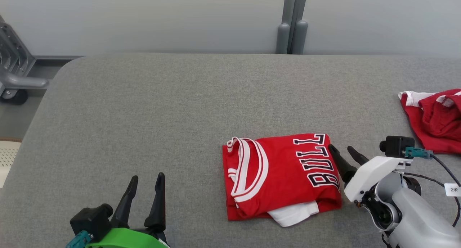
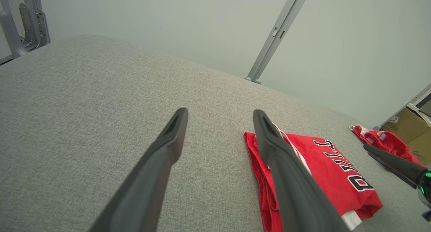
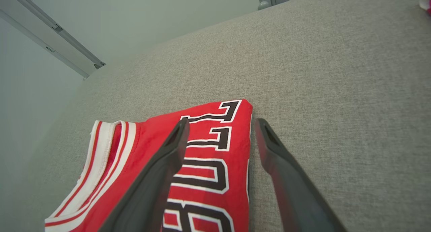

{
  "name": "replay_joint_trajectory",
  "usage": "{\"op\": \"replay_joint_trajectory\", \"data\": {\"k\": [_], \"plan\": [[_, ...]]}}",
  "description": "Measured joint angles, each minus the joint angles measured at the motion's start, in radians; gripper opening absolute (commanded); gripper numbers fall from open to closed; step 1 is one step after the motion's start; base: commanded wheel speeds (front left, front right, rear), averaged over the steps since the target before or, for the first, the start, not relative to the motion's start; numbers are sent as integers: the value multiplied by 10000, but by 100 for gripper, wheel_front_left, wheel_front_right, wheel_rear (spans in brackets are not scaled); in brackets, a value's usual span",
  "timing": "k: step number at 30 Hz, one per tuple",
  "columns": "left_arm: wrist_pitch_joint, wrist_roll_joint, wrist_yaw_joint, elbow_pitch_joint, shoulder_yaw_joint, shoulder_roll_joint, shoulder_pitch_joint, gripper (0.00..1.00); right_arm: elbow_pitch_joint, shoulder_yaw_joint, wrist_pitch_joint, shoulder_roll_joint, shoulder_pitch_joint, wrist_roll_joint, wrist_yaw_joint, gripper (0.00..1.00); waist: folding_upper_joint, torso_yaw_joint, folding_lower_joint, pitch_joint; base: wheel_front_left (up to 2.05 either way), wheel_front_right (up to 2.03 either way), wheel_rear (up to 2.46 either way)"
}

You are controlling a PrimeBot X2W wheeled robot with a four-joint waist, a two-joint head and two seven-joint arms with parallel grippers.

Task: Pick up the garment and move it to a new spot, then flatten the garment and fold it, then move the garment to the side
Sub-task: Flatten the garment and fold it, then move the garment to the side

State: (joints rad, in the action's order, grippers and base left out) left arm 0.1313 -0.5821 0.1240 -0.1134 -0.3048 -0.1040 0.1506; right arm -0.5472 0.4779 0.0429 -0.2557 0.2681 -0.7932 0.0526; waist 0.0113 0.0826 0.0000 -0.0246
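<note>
A red jersey (image 1: 281, 176) with white trim and black lettering lies folded on the grey table, right of centre; it also shows in the left wrist view (image 2: 323, 171) and right wrist view (image 3: 202, 164). My right gripper (image 1: 343, 150) stands open at the jersey's right edge, one finger over the lettering and the other over bare table (image 3: 220, 124). My left gripper (image 1: 147, 181) is open near the table's front left, well clear of the jersey (image 2: 220, 114), with nothing between its fingers.
A second red and white garment (image 1: 435, 118) lies crumpled at the table's right edge. The grey table (image 1: 144, 115) spreads wide to the left and back. A grey metal frame (image 1: 14, 71) stands off the back-left corner; a post (image 1: 291, 25) rises behind.
</note>
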Motion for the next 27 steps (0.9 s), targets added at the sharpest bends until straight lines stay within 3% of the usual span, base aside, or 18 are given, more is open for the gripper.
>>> {"op": "replay_joint_trajectory", "data": {"k": [10, 25, 26, 27], "plan": [[-73, 61, 0, -31, -69, 10, -2, 100, -568, -433, -909, 44, -216, -1183, 207, 100, 0, 353, 0, -242, 0, 0, 0], [-75, 105, 0, -40, 58, 15, -3, 100, -1166, -663, -1584, 301, 1, -1839, 382, 100, 0, 600, 0, -481, 0, 0, 0], [-75, 127, 0, -40, 58, 15, -3, 100, -1193, -644, -1586, 334, 46, -1837, 439, 78, 0, 602, 0, -494, 0, 0, 0], [-75, 155, 0, -42, 58, 15, -4, 100, -1220, -621, -1599, 347, 97, -1839, 439, 42, 0, 606, 0, -505, 0, 0, 0]]}}
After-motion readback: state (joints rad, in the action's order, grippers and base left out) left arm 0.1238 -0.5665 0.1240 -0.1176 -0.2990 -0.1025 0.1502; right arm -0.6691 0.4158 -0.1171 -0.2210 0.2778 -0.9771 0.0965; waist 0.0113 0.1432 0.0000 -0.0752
